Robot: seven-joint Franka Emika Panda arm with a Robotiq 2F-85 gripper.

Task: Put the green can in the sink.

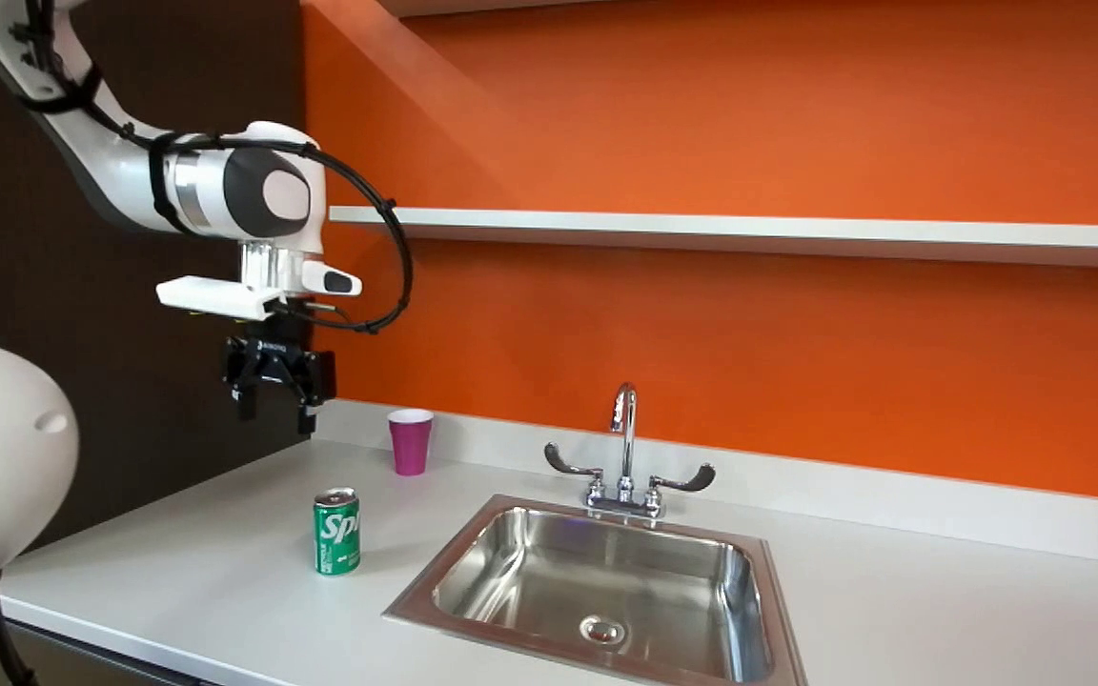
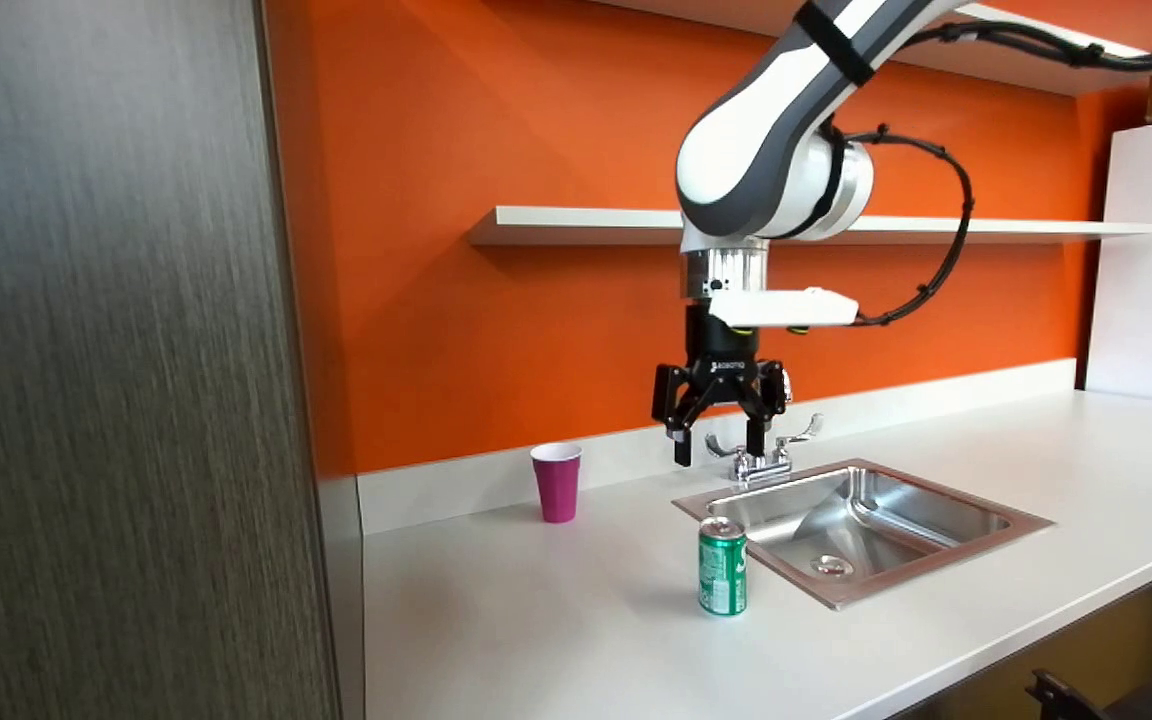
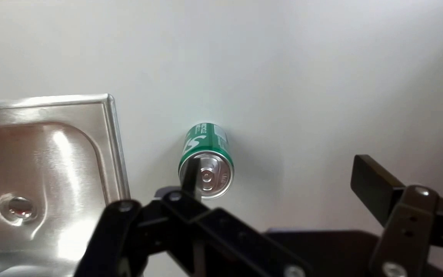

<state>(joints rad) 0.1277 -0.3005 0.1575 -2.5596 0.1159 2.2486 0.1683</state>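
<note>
The green can stands upright on the white counter, left of the sink, in both exterior views point(image 1: 336, 538) point(image 2: 722, 572). It also shows in the wrist view point(image 3: 208, 142), left of centre. The stainless-steel sink point(image 1: 606, 572) has a round drain; it also shows in an exterior view point(image 2: 876, 540) and at the left of the wrist view point(image 3: 33, 161). My gripper point(image 1: 276, 415) is open and empty, well above the counter, also seen in an exterior view point(image 2: 719, 448). In the wrist view its jaws point(image 3: 277, 169) are wide apart, and the left finger overlaps the can's top.
A pink-purple cup point(image 1: 411, 446) stands by the backsplash, also in an exterior view point(image 2: 557, 485). A chrome two-handled faucet point(image 1: 627, 438) rises behind the sink. A white shelf point(image 1: 701, 227) runs along the orange wall. A dark panel point(image 2: 126, 360) stands at the counter's end.
</note>
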